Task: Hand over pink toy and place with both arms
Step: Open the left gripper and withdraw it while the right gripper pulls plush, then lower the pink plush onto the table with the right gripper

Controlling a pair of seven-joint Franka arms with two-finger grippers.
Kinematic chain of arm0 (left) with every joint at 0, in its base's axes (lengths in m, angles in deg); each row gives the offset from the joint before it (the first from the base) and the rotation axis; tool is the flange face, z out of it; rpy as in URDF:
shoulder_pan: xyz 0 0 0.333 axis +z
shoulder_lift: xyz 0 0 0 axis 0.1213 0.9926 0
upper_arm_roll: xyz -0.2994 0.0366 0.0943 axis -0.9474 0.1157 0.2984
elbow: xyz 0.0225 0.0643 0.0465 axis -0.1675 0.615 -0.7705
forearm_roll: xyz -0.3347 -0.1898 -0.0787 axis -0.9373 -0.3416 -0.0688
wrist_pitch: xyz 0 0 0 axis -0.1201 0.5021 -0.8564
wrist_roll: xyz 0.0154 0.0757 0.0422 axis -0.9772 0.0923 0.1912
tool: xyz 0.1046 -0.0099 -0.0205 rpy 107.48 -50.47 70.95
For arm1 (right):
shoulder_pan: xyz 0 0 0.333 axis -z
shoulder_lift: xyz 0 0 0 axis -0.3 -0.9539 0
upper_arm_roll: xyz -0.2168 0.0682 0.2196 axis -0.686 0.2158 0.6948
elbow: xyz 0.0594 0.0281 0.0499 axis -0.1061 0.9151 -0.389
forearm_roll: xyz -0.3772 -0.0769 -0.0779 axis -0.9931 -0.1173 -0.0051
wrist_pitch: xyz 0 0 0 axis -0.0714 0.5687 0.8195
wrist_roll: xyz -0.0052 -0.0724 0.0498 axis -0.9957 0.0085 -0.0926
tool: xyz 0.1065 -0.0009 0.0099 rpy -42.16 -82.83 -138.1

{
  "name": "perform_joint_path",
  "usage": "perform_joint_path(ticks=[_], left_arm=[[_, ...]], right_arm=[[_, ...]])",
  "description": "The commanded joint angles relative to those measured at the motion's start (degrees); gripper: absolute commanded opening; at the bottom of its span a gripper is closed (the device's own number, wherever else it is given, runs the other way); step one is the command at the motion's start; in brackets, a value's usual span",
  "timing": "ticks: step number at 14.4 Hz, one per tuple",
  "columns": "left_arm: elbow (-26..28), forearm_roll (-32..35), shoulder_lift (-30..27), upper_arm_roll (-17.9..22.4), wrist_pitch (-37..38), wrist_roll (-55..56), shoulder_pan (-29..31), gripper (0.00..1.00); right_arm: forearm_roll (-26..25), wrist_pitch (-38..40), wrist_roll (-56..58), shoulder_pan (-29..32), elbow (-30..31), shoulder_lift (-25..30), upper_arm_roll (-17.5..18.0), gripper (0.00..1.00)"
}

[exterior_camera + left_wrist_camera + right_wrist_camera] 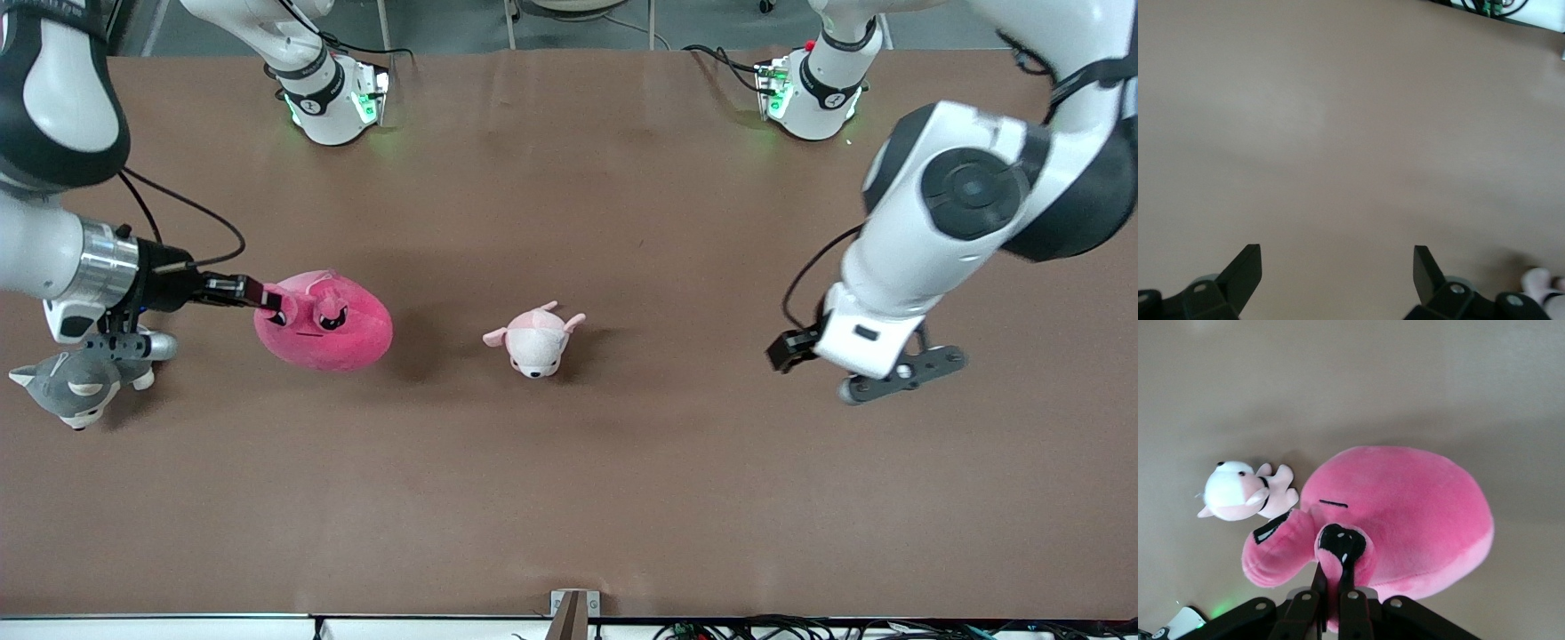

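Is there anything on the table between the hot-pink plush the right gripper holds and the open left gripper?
Yes. The small pale pink-and-white plush animal lies on the brown table between the round hot-pink plush toy, gripped by the right gripper, and the open left gripper.

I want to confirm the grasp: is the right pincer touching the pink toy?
Touching. The right wrist view shows the right pincer shut on a fold of the pink toy, plush pinched between its fingers; the front view agrees.

Even overhead light, soft shadows beside toys on the table (622, 498), left wrist view hazy, washed out
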Motion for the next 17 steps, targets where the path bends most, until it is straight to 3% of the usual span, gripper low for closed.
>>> perform_joint_path(ticks=[1,6,9,13,17], left_arm=[[0.5,1.6,-2.7,-0.4,1.9,-4.4,2.8,1.00],[0.9,-2.7,-7.4,1.6,4.4,-15.2,5.6,1.00],[1.5,-11.1,-10.9,11.6,8.3,-20.7,1.7,1.00],[6.0,-15.6,-17.3,24.3,9.5,-29.7,-4.8,1.00],[13.8,-16.2,-23.8,25.6,9.7,-33.3,-5.3,1.00]], right_arm=[[2.8,0.8,2.4,3.7,-1.3,-2.6,1.0,0.01],[3.0,1.1,12.0,8.6,-1.3,-7.7,1.0,0.01],[5.7,1.9,13.9,10.9,-1.2,-10.4,1.0,0.01],[7.8,2.9,17.1,12.4,-1.3,-13.2,1.0,0.01],[11.3,3.3,17.1,12.7,-1.3,-14.5,1.0,0.01]])
